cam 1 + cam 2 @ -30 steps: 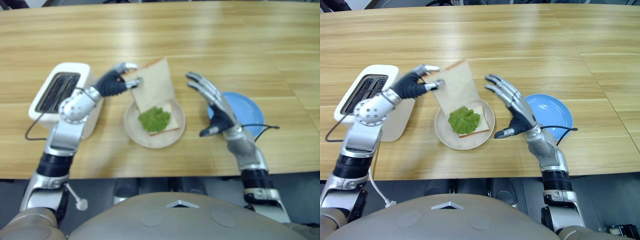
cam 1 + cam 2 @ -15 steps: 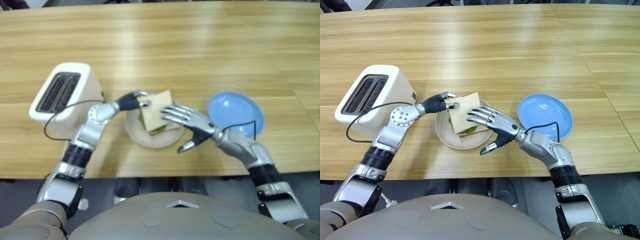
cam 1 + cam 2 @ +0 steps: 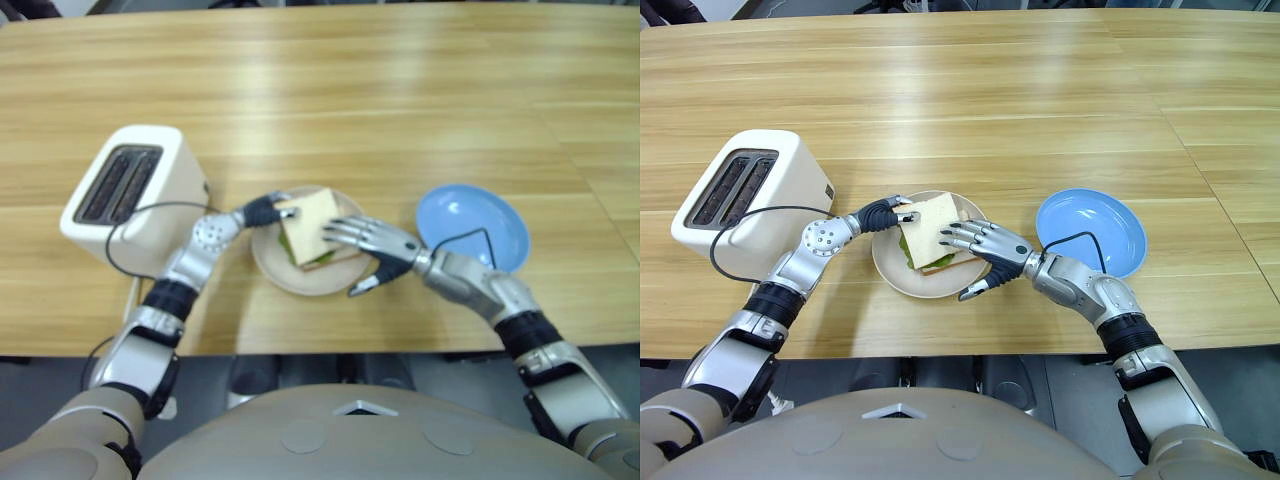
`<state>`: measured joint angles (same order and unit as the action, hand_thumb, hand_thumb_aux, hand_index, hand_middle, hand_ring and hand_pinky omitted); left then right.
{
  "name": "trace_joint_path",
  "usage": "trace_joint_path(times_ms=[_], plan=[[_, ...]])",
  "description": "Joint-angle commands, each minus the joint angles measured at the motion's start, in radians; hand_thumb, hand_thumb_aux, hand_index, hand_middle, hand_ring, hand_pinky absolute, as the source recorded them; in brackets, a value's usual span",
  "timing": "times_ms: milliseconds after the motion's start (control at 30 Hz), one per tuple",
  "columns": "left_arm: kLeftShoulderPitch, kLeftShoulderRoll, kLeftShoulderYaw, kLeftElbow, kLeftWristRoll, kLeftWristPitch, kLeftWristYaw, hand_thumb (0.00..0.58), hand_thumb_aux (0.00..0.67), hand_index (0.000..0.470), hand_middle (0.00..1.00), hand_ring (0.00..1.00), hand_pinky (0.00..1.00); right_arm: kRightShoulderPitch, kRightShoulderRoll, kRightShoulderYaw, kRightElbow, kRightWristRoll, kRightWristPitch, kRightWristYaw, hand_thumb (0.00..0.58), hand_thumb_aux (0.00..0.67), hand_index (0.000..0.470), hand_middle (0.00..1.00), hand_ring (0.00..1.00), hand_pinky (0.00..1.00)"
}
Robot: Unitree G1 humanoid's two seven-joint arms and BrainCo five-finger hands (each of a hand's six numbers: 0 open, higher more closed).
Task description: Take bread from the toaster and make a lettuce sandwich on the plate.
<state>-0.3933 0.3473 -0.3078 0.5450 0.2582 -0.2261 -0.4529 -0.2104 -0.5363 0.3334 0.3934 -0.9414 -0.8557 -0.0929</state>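
At the left of the worktop stood the toaster, and nothing poked up out of its slots, so I judged the fetching of bread to be finished. Next to it, the left hand was closed in a pinch on the far-left corner of the bread, a pale slice lying over the middle of the plate, tilted a little rather than quite flat. A fringe of lettuce showed under its left edge, and a lower slice seemed to lie beneath that, though little of it could be seen. The right hand was spread wide and held nothing, its fingertips resting on the right side of the bread as if to steady or press it. Further right sat a blue plate, bare and apart from the work.

By my reckoning the sandwich was all but made: bread, lettuce and bread were stacked on the plate. What remained was to let the top slice settle square, loosen the pinch, and draw both hands away without dragging it askew.
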Motion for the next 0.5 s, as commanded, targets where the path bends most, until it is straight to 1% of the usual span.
trace_joint_path(times_ms=[33, 167, 333, 500], plan=[[0.000, -0.020, -0.039, 0.069, 0.043, -0.018, 0.011, 0.580, 0.670, 0.460, 1.00, 1.00, 1.00, -0.016, -0.006, 0.043, -0.011, 0.002, 0.017, 0.001, 0.000, 0.000, 0.000, 0.00, 0.00, 0.00], [-0.006, -0.027, -0.048, 0.091, 0.064, -0.042, 0.026, 0.580, 0.670, 0.460, 1.00, 1.00, 1.00, -0.025, -0.010, 0.063, -0.027, 0.012, 0.021, 0.009, 0.000, 0.000, 0.000, 0.00, 0.00, 0.00], [0.006, -0.028, -0.054, 0.048, 0.073, -0.053, 0.021, 0.580, 0.670, 0.460, 1.00, 1.00, 1.00, -0.034, -0.019, 0.080, -0.046, 0.024, 0.028, 0.017, 0.000, 0.000, 0.000, 0.00, 0.00, 0.00], [0.000, -0.034, -0.085, 0.087, 0.109, -0.058, 0.029, 0.580, 0.670, 0.460, 1.00, 1.00, 1.00, -0.054, -0.011, 0.110, -0.024, 0.021, 0.043, 0.045, 0.000, 0.000, 0.000, 0.00, 0.00, 0.00]])
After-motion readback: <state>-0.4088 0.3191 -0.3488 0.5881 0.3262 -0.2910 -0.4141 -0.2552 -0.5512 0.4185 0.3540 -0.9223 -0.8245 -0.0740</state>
